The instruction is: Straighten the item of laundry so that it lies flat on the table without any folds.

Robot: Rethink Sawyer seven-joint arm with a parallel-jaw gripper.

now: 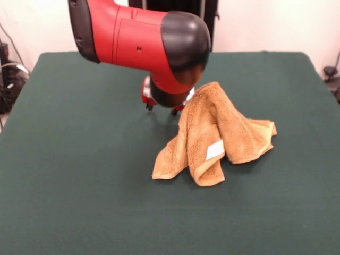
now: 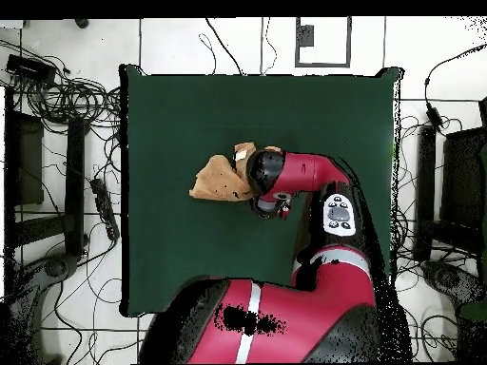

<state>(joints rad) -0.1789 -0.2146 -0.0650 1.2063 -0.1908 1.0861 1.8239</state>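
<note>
The orange-tan towel (image 1: 212, 127) is bunched into a raised peak, and its lower corners rest on the dark green table (image 1: 79, 175), with the white tag on a fold partway up. The peak runs up against the black end of my red arm. My gripper (image 1: 162, 108) sits just left of the towel's peak, low over the table and mostly hidden under the arm, but it is open and does not hold the towel. In the overhead view the towel (image 2: 221, 177) lies left of my gripper (image 2: 268, 203), near the middle of the table (image 2: 171, 257).
The big red arm link (image 1: 133, 37) crosses the upper part of the front view and hides the table behind it. Cables and equipment (image 2: 67, 114) lie on the floor around the table's sides.
</note>
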